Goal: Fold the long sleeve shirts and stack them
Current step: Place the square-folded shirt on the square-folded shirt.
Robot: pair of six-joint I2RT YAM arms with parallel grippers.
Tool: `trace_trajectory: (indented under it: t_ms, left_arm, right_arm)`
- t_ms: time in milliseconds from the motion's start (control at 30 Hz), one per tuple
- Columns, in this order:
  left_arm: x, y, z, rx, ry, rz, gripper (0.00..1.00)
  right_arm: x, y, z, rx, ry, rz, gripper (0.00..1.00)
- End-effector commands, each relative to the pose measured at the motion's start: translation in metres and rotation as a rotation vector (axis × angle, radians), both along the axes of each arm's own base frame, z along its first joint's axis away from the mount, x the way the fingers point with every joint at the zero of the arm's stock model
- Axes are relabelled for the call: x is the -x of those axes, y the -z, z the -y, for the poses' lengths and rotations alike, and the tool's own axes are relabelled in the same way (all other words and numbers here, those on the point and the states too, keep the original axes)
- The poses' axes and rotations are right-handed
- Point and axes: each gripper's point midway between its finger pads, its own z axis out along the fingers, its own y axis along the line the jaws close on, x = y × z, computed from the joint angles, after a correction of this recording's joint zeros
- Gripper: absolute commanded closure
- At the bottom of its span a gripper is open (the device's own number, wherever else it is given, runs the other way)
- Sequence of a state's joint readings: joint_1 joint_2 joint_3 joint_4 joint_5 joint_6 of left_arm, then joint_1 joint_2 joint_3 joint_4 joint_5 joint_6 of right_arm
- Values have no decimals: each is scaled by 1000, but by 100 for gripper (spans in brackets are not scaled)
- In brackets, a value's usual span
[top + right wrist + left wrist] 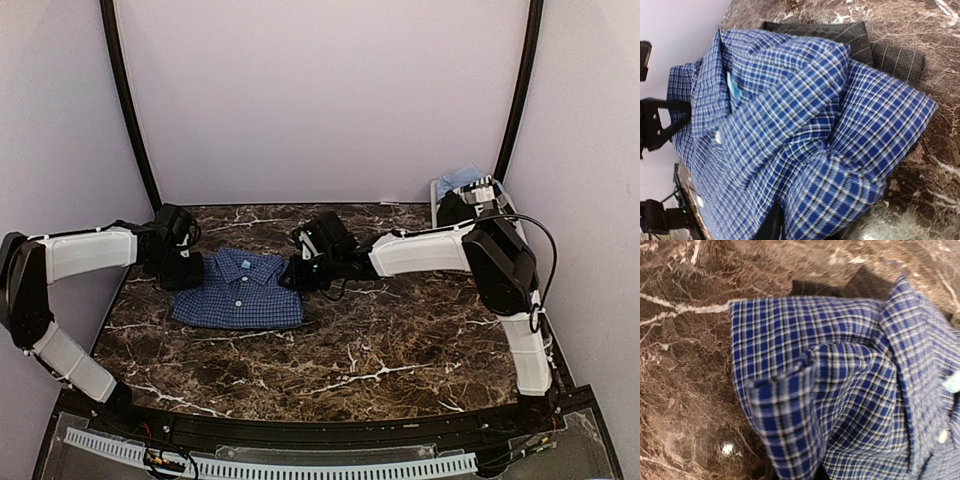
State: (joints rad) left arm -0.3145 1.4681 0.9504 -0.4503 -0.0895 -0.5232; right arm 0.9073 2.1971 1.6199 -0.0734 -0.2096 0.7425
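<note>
Blue checked shirt [240, 292] lies folded into a neat rectangle on the dark marble bench [400, 345], left of centre, with its collar toward the back wall and its button placket facing up. Under it, showing past its edge in the wrist views, sits a dark shirt [840, 32] with fine pale stripes, also folded flat. The left arm [90, 252] reaches in to the shoulder on its own side. The left jaws are closed on a raised fold of the check cloth, which bunches up toward the left wrist camera. The right arm [420, 252] comes across to the opposite shoulder. Cloth is bunched up near the right jaws too, but I cannot tell whether they pinch it or stand parted. At the bench's far right corner stands a white basket [440, 195] with a pale blue cloth [462, 178] in it, well apart from the shirts.
</note>
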Motion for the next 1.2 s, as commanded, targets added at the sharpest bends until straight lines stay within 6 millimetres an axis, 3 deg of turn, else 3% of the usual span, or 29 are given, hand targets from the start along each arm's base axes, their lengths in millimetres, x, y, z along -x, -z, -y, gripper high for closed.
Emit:
trace_trajectory:
  t_ms: [0,67,233,400,633,767,900,1067,1167]
  left_arm:
    - [-7,39,-16,-7,-64,-66,87]
    - [-5,52,-18,3,-82,-100,73]
    - [-1,50,-24,-4,-100,-92,52]
    - [-3,24,-31,-31,-107,-37,31]
    - [-8,-25,-17,-6,-38,41,17]
    - [-5,-51,15,45,39,89,10]
    - [10,-67,76,133,164,94,10]
    - [28,-76,144,268,280,87,9]
    - [43,-69,183,297,356,55,9]
  right_arm:
    - [-8,34,9,-6,-13,-59,74]
    - [-12,38,19,6,-7,-63,66]
    - [-19,22,38,40,4,-15,53]
    - [-14,3,50,61,1,35,48]
    - [-8,-33,84,104,58,139,33]
    - [-6,-52,105,135,98,192,23]
    - [-4,-73,125,154,150,242,13]
    - [2,-96,148,163,200,287,4]
    - [5,-101,158,169,222,298,2]
